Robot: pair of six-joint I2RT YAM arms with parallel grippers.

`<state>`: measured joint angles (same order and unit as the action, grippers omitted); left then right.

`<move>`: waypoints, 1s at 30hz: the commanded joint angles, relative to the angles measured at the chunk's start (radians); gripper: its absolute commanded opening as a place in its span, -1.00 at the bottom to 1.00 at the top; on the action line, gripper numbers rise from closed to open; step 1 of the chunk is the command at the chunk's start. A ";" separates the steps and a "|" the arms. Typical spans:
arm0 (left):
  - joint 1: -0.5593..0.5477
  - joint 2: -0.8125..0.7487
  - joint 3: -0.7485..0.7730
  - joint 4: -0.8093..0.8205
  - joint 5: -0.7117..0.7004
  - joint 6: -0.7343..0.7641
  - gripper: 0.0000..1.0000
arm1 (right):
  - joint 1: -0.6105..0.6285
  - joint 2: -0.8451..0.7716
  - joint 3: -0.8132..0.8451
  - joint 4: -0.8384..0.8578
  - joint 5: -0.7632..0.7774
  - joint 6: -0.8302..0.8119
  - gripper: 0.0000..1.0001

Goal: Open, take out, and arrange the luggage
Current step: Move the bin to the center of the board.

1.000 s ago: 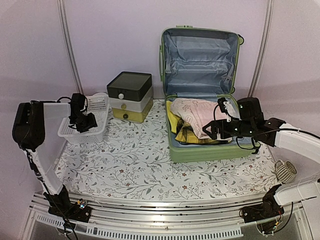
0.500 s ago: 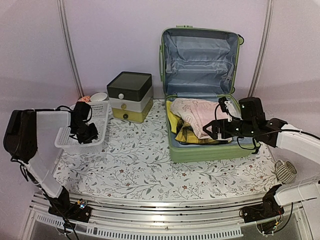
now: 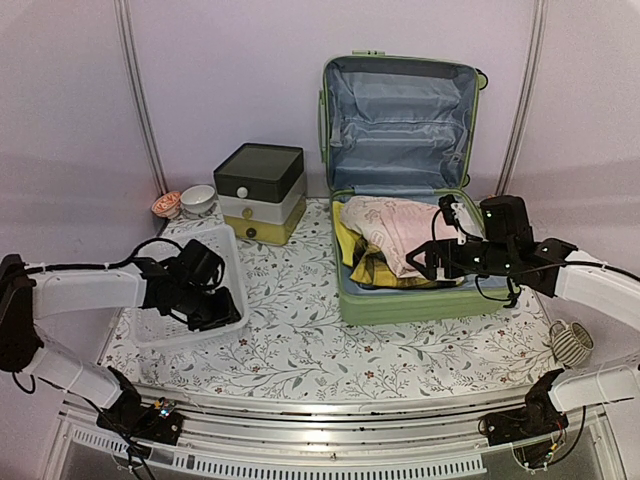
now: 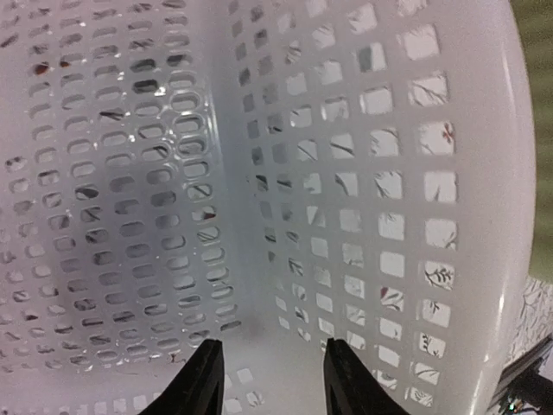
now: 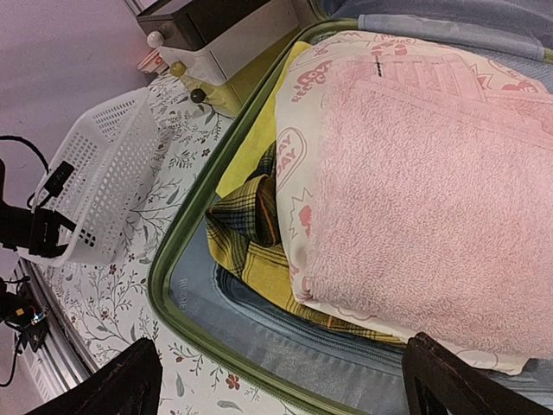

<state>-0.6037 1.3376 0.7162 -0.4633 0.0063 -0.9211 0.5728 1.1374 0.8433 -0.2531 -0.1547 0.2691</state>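
Note:
The light-green luggage (image 3: 420,305) stands open at the back right, its blue-lined lid (image 3: 400,120) upright. Inside lie a pink towel (image 3: 400,225) over a yellow plaid cloth (image 3: 365,265); both show in the right wrist view, the towel (image 5: 432,190) and the cloth (image 5: 259,242). My right gripper (image 3: 425,262) hovers open and empty over the luggage's front right part, its jaws wide (image 5: 289,389) above the green rim (image 5: 181,251). My left gripper (image 3: 215,300) is part open inside a white mesh basket (image 3: 160,325), which stands at the front left (image 4: 272,380).
A dark-lidded white-and-yellow drawer box (image 3: 260,190) stands left of the luggage. Two small bowls (image 3: 198,197) sit at the back left corner. A coiled pale object (image 3: 570,343) lies at the right table edge. The basket (image 5: 104,173) shows in the right wrist view.
My left gripper has pulled the basket from the back left toward the front and the middle, uncovering the two bowls. The right arm has barely moved.

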 commanded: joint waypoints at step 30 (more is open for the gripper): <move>-0.657 0.260 0.396 -0.024 -0.089 0.061 0.37 | -0.005 0.009 0.000 0.007 -0.002 0.004 0.98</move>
<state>-1.2613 1.6917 1.0779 -0.3950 0.0113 -0.9051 0.5728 1.1286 0.8433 -0.2535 -0.1658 0.2760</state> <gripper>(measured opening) 0.665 0.988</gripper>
